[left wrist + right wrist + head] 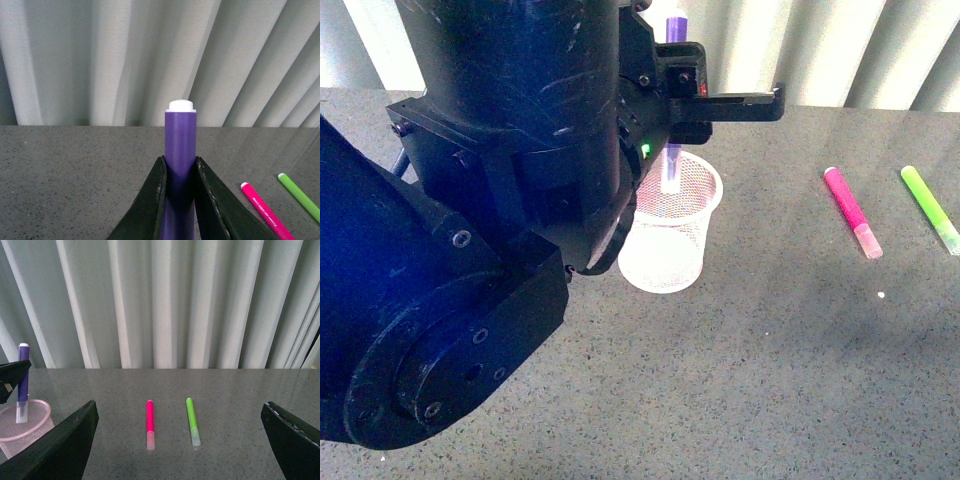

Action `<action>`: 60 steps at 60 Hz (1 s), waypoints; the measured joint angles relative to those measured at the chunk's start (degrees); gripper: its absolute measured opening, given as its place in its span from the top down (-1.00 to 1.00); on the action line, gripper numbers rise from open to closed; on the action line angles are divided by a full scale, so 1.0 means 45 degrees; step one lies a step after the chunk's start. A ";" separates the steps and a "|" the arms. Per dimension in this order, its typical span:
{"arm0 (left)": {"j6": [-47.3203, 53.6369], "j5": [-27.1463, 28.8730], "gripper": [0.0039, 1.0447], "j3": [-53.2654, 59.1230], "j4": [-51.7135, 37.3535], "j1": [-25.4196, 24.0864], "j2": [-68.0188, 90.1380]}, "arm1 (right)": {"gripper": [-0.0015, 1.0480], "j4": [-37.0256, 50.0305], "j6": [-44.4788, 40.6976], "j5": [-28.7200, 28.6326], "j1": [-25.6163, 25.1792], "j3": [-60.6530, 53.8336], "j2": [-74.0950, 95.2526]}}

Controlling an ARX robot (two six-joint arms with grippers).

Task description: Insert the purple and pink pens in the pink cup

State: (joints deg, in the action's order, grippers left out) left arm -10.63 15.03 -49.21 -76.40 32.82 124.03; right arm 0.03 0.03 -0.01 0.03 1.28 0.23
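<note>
My left gripper point(673, 120) is shut on the purple pen point(180, 150) and holds it upright, its white end up and its clear end down inside the mouth of the pink mesh cup point(670, 235). The pen point(674, 165) shows above and below the gripper in the front view. In the right wrist view the pen point(22, 375) stands in the cup point(25, 427) at the far left. The pink pen point(850, 210) lies flat on the table right of the cup; it also shows in the right wrist view point(149, 422) and the left wrist view point(265, 215). My right gripper point(180, 440) is open and empty, above the table, facing the pink pen.
A lime-green marker point(930, 207) lies right of the pink pen, near the table's right side, seen too in the right wrist view point(192, 427). A pleated pale curtain point(165, 300) closes off the far edge of the grey table point(770, 380). My left arm fills the front view's left half.
</note>
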 joint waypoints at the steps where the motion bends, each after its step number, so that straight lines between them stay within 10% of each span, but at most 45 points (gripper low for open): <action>1: 0.0000 0.0005 0.76 0.0000 0.0000 -0.0015 0.0005 | -0.87 0.0000 -0.0005 0.0000 0.0000 0.0000 0.0000; 11: -0.0102 -0.0136 0.76 0.0024 0.0364 -0.0107 0.0029 | -0.87 0.0000 0.0000 0.0000 0.0000 0.0000 0.0000; 40: -0.0325 -0.1010 -0.90 0.1836 0.1763 -0.1715 -0.2259 | -0.87 0.0000 0.0000 0.0000 0.0000 0.0000 0.0000; 49: 0.0141 -0.1642 -0.88 0.2409 0.3245 -0.2487 -0.3536 | -0.87 0.0000 -0.0005 0.0000 0.0000 0.0000 0.0000; 60: 0.1967 -0.4119 -0.88 0.3497 0.9904 -0.4197 -0.8063 | -0.87 0.0000 0.0000 0.0000 0.0000 0.0000 0.0000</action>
State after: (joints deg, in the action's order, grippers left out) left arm -1.78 -3.51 -33.47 -31.83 13.93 87.74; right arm 0.03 0.03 -0.01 0.03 1.28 0.23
